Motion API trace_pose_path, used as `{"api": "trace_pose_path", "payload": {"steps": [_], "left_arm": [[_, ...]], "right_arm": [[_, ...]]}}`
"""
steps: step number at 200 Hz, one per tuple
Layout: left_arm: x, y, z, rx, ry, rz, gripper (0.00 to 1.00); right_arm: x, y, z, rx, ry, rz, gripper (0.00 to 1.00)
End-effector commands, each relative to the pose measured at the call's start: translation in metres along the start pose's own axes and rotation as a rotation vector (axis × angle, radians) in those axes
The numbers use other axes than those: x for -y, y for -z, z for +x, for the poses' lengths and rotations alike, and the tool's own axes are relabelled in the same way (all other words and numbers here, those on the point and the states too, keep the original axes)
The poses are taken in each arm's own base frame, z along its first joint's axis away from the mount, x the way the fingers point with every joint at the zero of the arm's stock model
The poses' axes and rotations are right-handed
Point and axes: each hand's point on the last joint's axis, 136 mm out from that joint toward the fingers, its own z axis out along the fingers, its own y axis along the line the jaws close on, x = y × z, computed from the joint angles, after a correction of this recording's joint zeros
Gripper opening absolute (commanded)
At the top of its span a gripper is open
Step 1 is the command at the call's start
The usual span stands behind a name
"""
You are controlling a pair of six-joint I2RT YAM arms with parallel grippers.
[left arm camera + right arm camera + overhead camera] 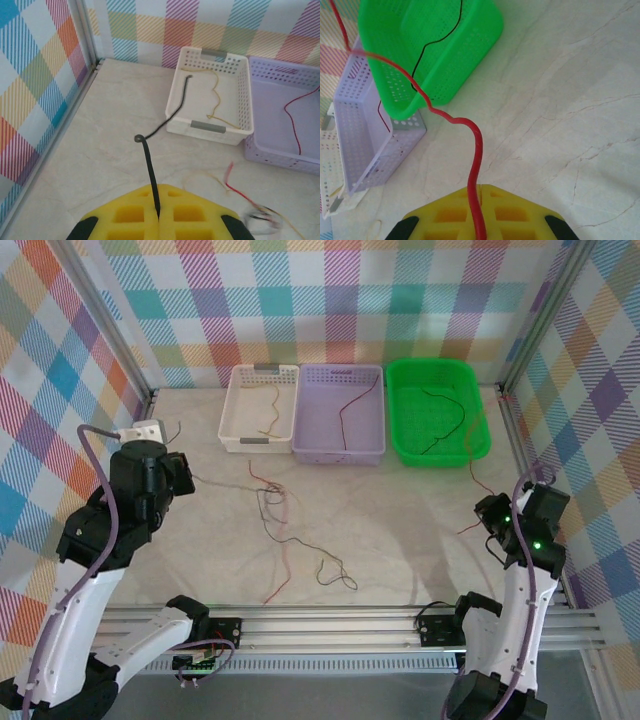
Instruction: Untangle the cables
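Both grippers are pinching something right now. The left gripper (159, 220) has its yellow pads pressed together on a black cable (148, 167). In the left wrist view it runs almost straight up the frame from the pads, kinks into a tiny curl, then slants up and right across the near corner of the white basket (230, 136) (can't tell if it touches the rim).

The right gripper (479, 222) is clamped on a red cable (476, 155). That one climbs near-vertical from the pads, wiggles, then sweeps diagonally to the upper left of the frame, passing in front of the green basket (480, 30).

From the top camera, more cables sit as a loose tangle (275, 525) mid-table, between the two arms. Its long axis runs top to bottom of the frame, with a dark loop trailing off lower right.

The three baskets line up in the upper part of that view, one strand in each: yellow strand (216, 95) in the white, red strand (295, 120) in the lilac basket (340, 456), black strand (440, 37) in the green.
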Motion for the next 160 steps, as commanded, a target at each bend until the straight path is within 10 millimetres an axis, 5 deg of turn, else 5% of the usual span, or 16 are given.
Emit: {"api": "trace_pose_path", "payload": {"steps": [1, 91, 160], "left_arm": [[0.010, -0.007, -0.002, 0.003, 0.064, 0.055, 0.00], [0.101, -0.034, 0.043, -0.198, 0.120, 0.459, 0.00], [0.173, -0.010, 0.028, -0.174, 0.031, 0.709, 0.00]], "right_arm": [[-0.019, 0.008, -0.003, 0.013, 0.003, -0.094, 0.00], [-0.066, 0.020, -0.016, 0.014, 0.084, -0.219, 0.00], [-0.148, -0.030, 0.009, -0.109, 0.352, -0.191, 0.00]]}}
